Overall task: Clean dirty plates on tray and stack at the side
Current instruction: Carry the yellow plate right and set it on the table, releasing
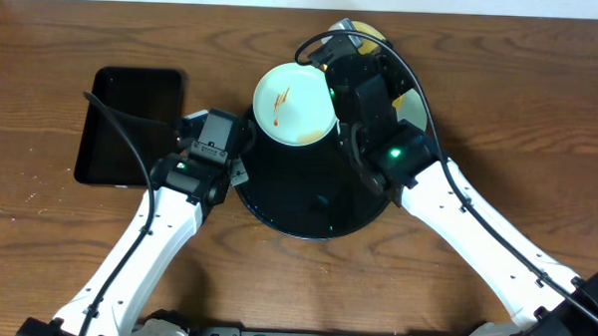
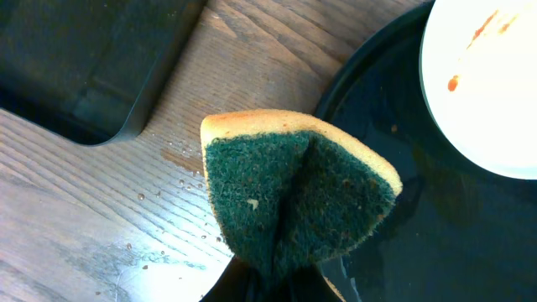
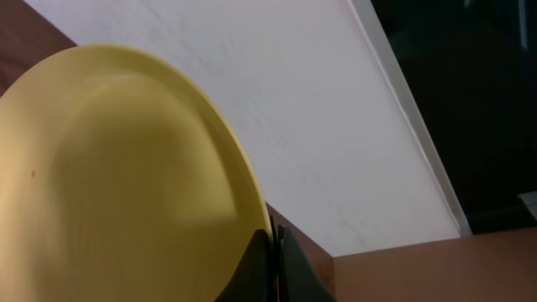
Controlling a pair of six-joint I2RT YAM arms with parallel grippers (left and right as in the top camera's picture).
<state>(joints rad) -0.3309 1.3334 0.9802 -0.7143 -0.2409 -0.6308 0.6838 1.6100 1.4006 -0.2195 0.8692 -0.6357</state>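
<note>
The round black tray (image 1: 313, 203) lies mid-table. On its far left part rests a pale plate (image 1: 294, 103) with orange-brown sauce streaks; the left wrist view shows it as the plate (image 2: 491, 84) on the tray (image 2: 419, 243). My left gripper (image 1: 238, 154) hovers at the tray's left edge, shut on a folded green and yellow sponge (image 2: 294, 189), jaws (image 2: 281, 273) pinching its lower end. My right gripper (image 1: 349, 40), beyond the tray's far side, is shut on the rim of a yellow plate (image 3: 117, 184), held tilted on edge. A sliver of that plate (image 1: 370, 33) shows overhead.
A rectangular black tray (image 1: 131, 124) lies on the wood to the left. Another pale plate (image 1: 413, 110) sits by the round tray's far right edge, mostly hidden under my right arm. Water droplets (image 2: 180, 172) spot the wood beside the sponge.
</note>
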